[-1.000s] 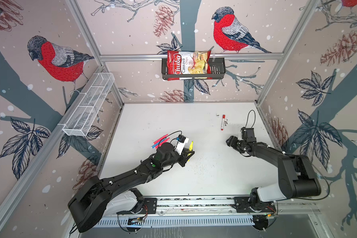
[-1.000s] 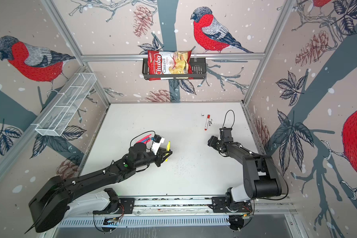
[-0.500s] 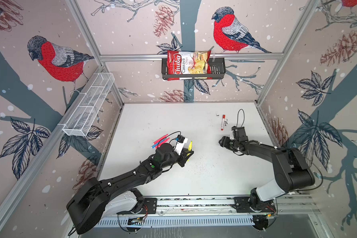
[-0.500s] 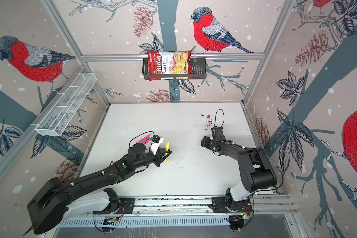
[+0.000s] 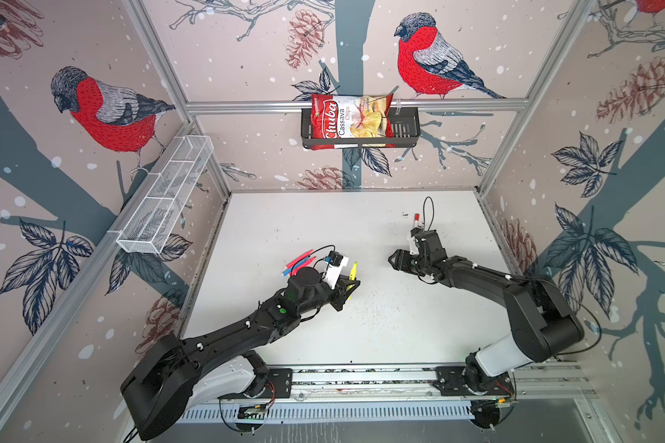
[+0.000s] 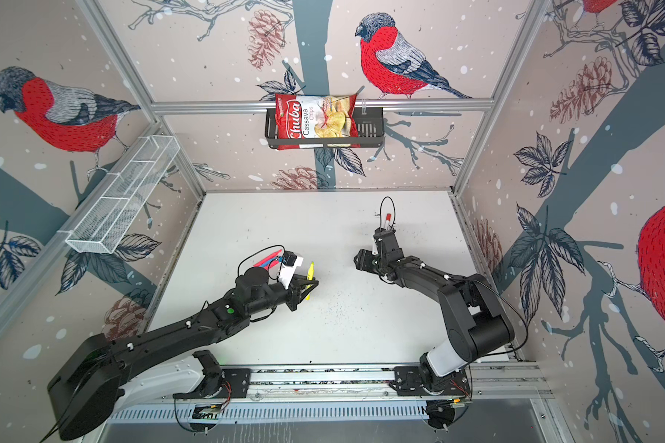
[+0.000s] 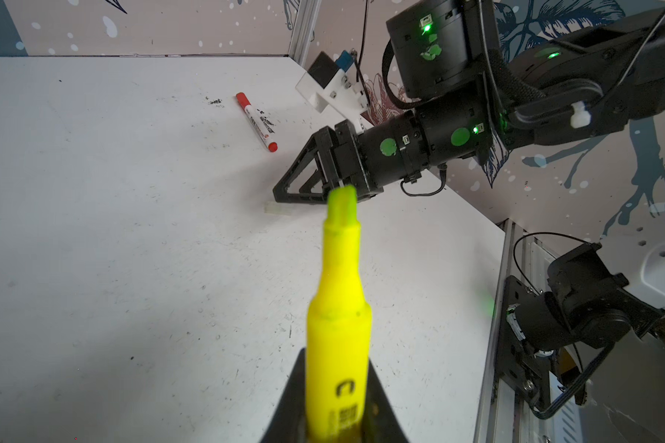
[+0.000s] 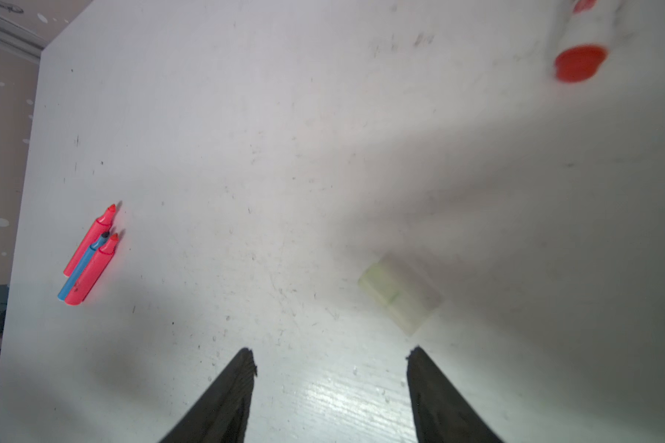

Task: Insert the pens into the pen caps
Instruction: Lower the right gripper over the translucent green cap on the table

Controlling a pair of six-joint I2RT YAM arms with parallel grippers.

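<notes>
Well, nearest the rail, the left end effector (image 5: 351, 287) is clamped narrow on the yellow pen (image 7: 338, 307). It grips the rear of the barrel, so the bare tip juts out toward the other arm. With that much pen beyond the fingers, any off-axis push at insertion could pivot it in the grip or smear ink.

Further out, the right end effector (image 8: 331, 353) hangs wide and empty just above the desk (image 5: 361, 326). The translucent cap (image 8: 398, 293) lies flat just ahead of its tips, nearer one finger than the other. If the jaws close from here, that finger may strike first and skid or flick the light cap away. I cannot tell which end of it is open, so it could also be lifted facing the wrong way.

The three loose pens (image 8: 89, 255), uncapped and touching, lie well apart to the left. Farthest back, the white-barrelled marker (image 5: 415, 220) lies just beyond the right wrist, where the cable could sweep it.
</notes>
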